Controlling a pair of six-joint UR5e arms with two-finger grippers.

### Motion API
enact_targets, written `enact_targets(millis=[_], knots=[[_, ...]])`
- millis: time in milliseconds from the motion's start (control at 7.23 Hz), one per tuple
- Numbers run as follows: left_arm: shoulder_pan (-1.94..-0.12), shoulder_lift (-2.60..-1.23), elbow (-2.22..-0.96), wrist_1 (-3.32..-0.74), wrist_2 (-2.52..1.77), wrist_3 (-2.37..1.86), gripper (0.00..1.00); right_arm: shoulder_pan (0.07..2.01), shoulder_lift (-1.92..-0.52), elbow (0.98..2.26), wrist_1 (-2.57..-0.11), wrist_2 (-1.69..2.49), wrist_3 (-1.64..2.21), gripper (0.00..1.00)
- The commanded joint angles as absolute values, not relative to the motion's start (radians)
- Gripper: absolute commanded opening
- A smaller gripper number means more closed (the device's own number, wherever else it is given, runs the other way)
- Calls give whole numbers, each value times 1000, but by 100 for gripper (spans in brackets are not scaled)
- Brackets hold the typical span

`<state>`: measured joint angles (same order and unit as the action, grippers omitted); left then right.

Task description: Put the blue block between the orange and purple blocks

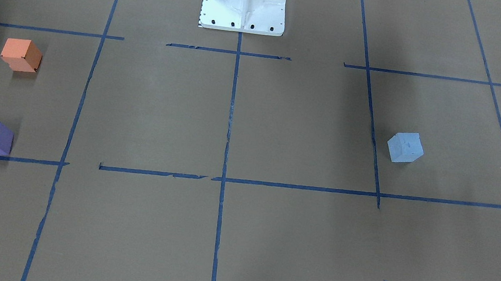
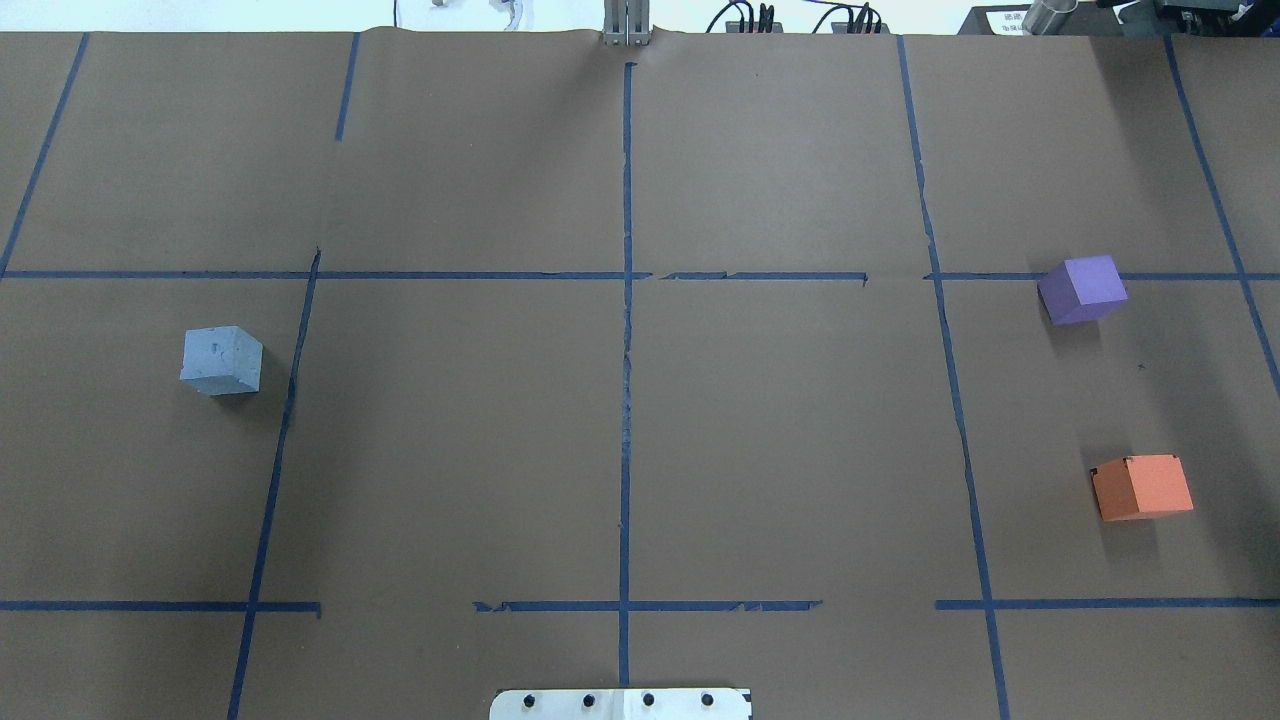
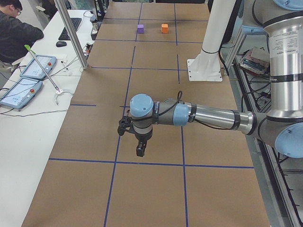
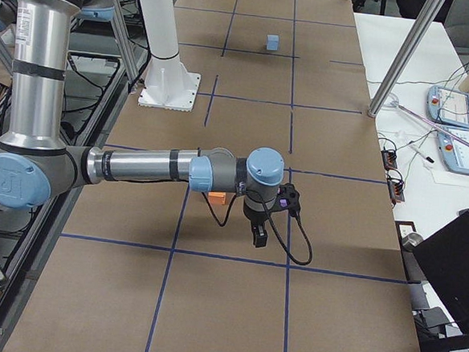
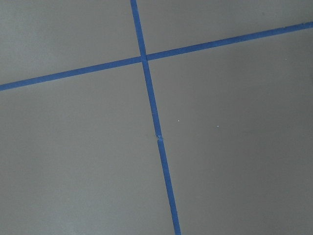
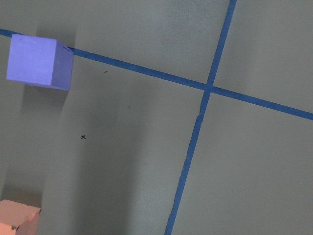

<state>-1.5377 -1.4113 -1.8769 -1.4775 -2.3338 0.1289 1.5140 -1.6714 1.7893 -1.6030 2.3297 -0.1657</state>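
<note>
The blue block [image 2: 221, 360] sits alone on the table's left half, also in the front view [image 1: 405, 147] and far off in the right side view [image 4: 272, 42]. The purple block [image 2: 1082, 289] and orange block [image 2: 1142, 487] sit on the right half with bare paper between them; both also show in the right wrist view, purple [image 6: 39, 61] and orange [image 6: 17, 218]. My left gripper [image 3: 140, 150] hangs above the table in the left side view only. My right gripper [image 4: 260, 236] hangs near the orange and purple blocks in the right side view only. I cannot tell whether either is open or shut.
Blue tape lines divide the brown paper table [image 2: 450, 450] into squares. The white robot base [image 1: 244, 2] stands at the middle of the robot's edge. An operator [image 3: 16, 28] sits at a side desk with tablets [image 3: 21, 90].
</note>
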Motion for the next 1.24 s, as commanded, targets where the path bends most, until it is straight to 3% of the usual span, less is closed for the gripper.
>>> enact_targets(millis=[0, 691, 830, 1106], knots=[[-1536, -1410, -1875, -1476, -2335, 130, 100, 1513, -1671, 1795, -1601, 2330, -150, 100], [-1517, -1543, -1812, -1647, -2335, 95, 100, 1513, -1661, 1807, -1600, 2330, -133, 100], [-1453, -1540, -1812, -1713, -2341, 78, 100, 1514, -1661, 1809, -1600, 2330, -132, 100], [-1219, -1546, -1809, -1787, -2336, -347, 100, 1514, -1661, 1813, -1601, 2330, -124, 100]])
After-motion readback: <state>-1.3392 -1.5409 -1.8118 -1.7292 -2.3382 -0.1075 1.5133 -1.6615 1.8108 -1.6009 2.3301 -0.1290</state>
